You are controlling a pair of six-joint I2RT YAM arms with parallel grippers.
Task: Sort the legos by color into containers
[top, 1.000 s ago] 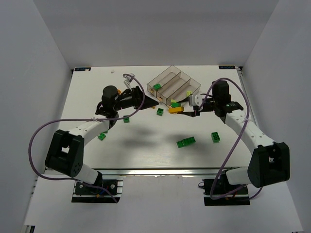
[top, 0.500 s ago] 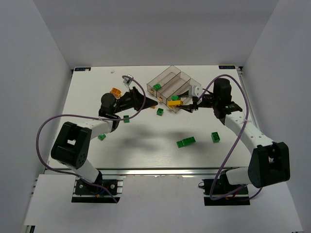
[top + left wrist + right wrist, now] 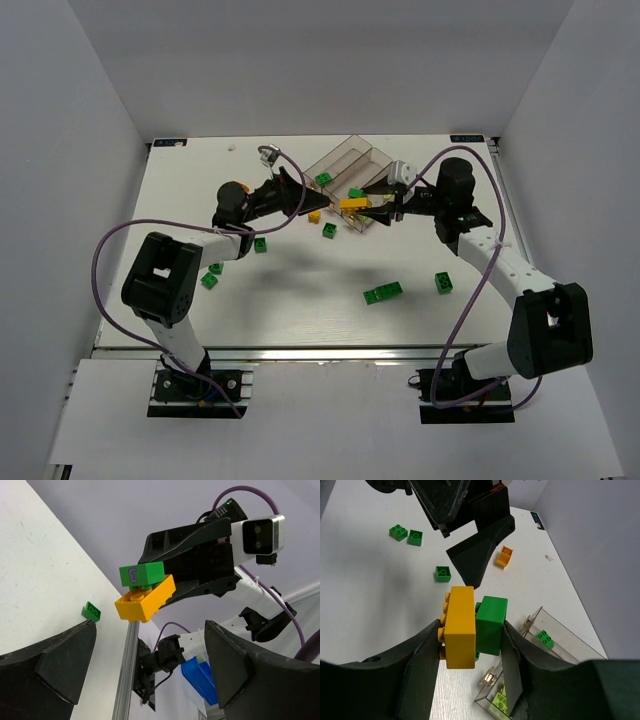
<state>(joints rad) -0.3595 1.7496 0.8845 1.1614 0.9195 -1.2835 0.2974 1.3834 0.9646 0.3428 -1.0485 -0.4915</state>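
Note:
A long orange-yellow lego [image 3: 460, 625] with a dark green lego [image 3: 491, 622] stuck to it sits clamped in my right gripper [image 3: 472, 630], lifted off the table beside the containers [image 3: 555, 625]. From above, this pair [image 3: 352, 203] hangs at the near corner of the clear containers [image 3: 345, 165]. My left gripper [image 3: 306, 199] points at it from the left, jaws wide open and empty. In the left wrist view the orange-yellow lego [image 3: 146, 599] and the green lego [image 3: 142, 574] float ahead of my left gripper [image 3: 150, 630], apart from its fingers.
Loose green legos lie on the table [image 3: 260, 245], [image 3: 211, 279], [image 3: 328, 232], [image 3: 384, 293], [image 3: 443, 283]. A small orange lego [image 3: 504, 556] lies past the left fingers. A green lego [image 3: 544, 638] and a pale yellow-green one [image 3: 501, 705] lie in the bins.
Both grippers have risen and moved toward the far side, nearer the containers. The left jaws have spread wider. The right gripper still carries the joined pair.

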